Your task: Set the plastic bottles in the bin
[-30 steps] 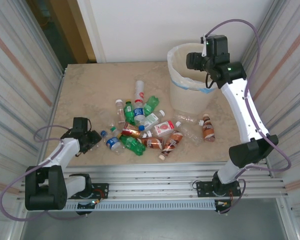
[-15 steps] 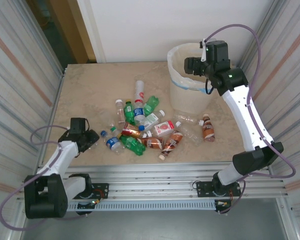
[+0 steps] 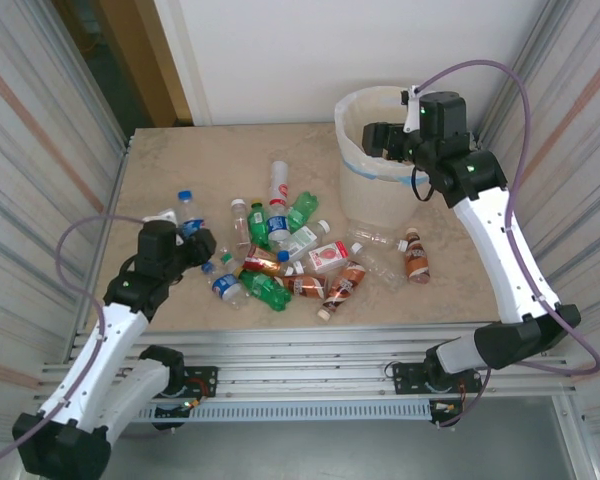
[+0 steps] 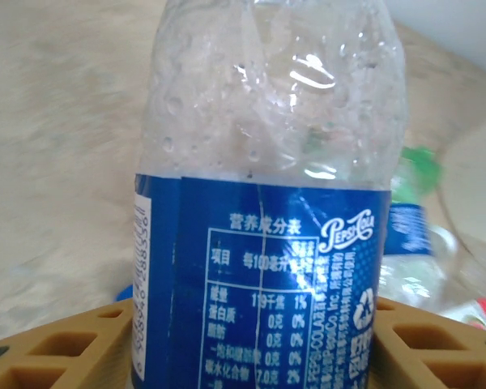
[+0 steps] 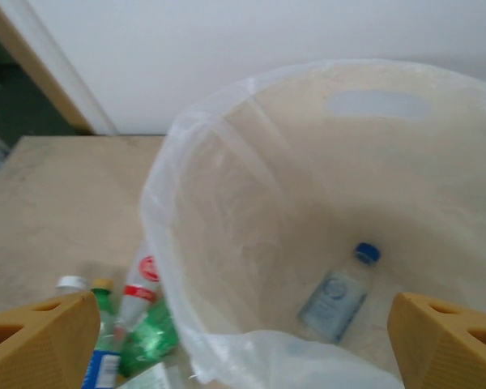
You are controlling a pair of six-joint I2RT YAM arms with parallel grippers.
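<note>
My left gripper (image 3: pixel 187 243) is shut on a clear plastic bottle (image 3: pixel 190 215) with a blue cap and a blue label, held above the table's left side. In the left wrist view that bottle (image 4: pixel 267 203) stands upright between my tan fingers (image 4: pixel 57 348), close to the lens. My right gripper (image 3: pixel 377 140) hangs open over the cream bin (image 3: pixel 365 195) with nothing in it. Down inside the bin (image 5: pixel 227 162) lies one clear bottle (image 5: pixel 338 296) with a blue cap, seen between the spread jaws of the right gripper (image 5: pixel 243 344). Several more bottles (image 3: pixel 280 262) lie heaped mid-table.
A brown-filled bottle (image 3: pixel 414 256) and a clear one (image 3: pixel 380 240) lie just in front of the bin's foot. A white bottle with a red label (image 3: pixel 278 183) lies behind the heap. Corrugated walls close in both sides; bare tabletop (image 3: pixel 200 160) stretches at the back left.
The left arm has lifted the blue-label bottle off the table, up and toward the back. The right gripper has shifted slightly over the bin, and its jaws have spread wider.
</note>
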